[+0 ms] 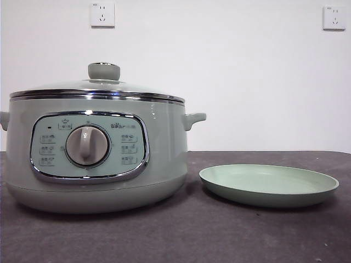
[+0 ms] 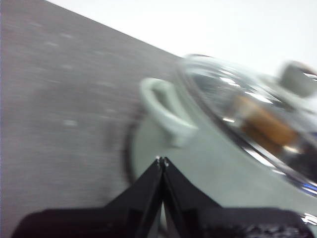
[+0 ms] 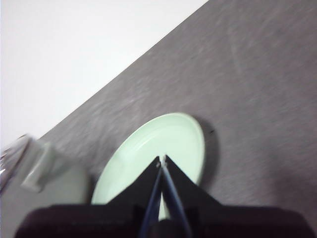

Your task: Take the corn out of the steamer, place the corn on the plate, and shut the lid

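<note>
The grey-green steamer [image 1: 96, 153] stands at the left of the table with its glass lid [image 1: 98, 87] on it. The corn [image 2: 265, 121] shows as an orange-yellow shape through the glass in the left wrist view. The pale green plate [image 1: 269, 185] lies empty to the steamer's right. My left gripper [image 2: 162, 159] is shut and empty, short of the steamer and off to its side. My right gripper [image 3: 162, 158] is shut and empty, short of the plate [image 3: 148, 148]. Neither gripper shows in the front view.
The table has a dark grey cloth [image 1: 181, 235]. A white wall with two sockets [image 1: 102, 14] stands behind. The steamer's right side handle [image 1: 193, 118] sticks out toward the plate, and it also shows in the right wrist view [image 3: 39, 168].
</note>
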Robot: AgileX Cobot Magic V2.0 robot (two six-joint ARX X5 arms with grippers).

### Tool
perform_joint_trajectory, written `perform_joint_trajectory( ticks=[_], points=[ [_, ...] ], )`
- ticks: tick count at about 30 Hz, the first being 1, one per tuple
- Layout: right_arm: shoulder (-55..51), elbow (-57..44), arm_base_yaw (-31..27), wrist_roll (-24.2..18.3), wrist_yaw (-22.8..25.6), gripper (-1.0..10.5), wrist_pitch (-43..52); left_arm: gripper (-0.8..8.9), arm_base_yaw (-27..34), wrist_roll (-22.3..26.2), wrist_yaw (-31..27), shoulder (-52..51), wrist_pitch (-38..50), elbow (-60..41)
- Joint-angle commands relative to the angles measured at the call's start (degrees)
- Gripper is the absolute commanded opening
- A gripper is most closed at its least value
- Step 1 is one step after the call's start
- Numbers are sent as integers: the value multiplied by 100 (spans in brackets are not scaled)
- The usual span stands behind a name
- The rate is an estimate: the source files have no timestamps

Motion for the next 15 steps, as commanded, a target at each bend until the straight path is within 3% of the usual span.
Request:
perform_joint_trajectory(
  ticks=[1,4,7,15],
  points=[
    [-2,109,-9,35,-358,-1,-2,-8,9,-11,879,-17,332,-39],
    [28,345,-11,-17,-597,-10,-63,-8,9,-13,1357,-17,304,133],
    [168,732,-9,-155,-595,-10,-354,-8,9,-2,1421,-15,-72,479],
    [1220,2168,-9,-1366,-599,-9,-1296,-8,9,935,1419,435,-852,1720]
  ],
)
